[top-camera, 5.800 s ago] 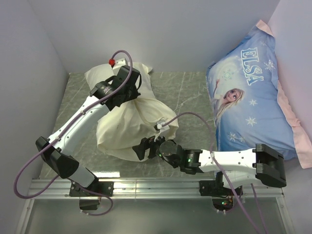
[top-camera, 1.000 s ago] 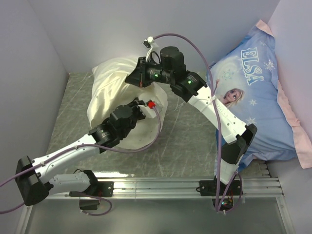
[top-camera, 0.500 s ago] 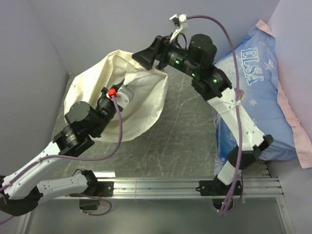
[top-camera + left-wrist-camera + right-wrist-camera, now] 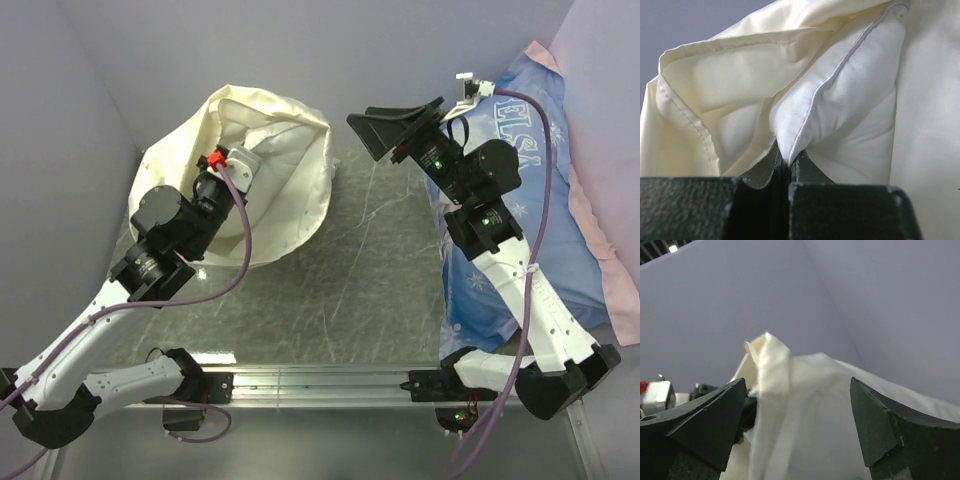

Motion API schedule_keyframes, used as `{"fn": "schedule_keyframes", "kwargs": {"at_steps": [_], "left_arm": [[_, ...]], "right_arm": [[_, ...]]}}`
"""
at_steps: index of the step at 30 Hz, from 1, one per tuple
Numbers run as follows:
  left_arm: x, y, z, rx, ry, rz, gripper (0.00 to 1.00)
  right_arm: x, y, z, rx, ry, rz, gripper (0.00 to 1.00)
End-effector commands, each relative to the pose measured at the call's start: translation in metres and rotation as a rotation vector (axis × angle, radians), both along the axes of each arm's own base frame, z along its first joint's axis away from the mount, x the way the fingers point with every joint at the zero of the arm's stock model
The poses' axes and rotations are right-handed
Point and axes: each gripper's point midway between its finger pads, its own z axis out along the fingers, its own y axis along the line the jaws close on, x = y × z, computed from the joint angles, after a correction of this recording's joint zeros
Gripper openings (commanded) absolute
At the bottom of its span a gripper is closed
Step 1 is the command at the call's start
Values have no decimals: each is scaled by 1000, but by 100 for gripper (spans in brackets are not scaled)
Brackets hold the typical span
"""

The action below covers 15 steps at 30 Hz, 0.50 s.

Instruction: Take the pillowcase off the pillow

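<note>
Marbled table (image 4: 380, 270), left tool (image 4: 789, 167) clamped on pillow (image 4: 840, 100) inside pillowcase (image 4: 290, 190); right tool (image 4: 797, 390) agape, well apart.

The right tool (image 4: 797, 385) gapes wide, holding nothing; ahead, between its spread black fingers (image 4: 705, 425), rises the soft cream fabric pillowcase (image 4: 805, 430).

right gripper (image 4: 395, 127) | released pillowcase (image 4: 290, 190) rim, jaws now wide apart | swung right, clear of pillowcase
</note>
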Motion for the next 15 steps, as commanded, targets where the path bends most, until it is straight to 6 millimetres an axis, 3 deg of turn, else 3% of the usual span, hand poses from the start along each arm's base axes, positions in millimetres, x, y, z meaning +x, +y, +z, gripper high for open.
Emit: {"fn": "schedule_keyframes", "kwargs": {"at_steps": [1,6,9,13,15], "left_arm": [[-16,26,73,-192,-155,-6,0],[-33,23,83,-214,-190,-115,0],[-41,18,89,-207,-192,-163,0],[-55,23,114,-238,-224,-198,0],[-52,21,115,-231,-209,-198,0]], "right_arm": [[-5,-10,-5,80,-9,56,90],[9,10,-65,39,57,204,84],[12,25,-88,-4,45,259,82],[25,35,-115,-74,64,219,83],[25,37,-125,-77,73,228,84]]}}
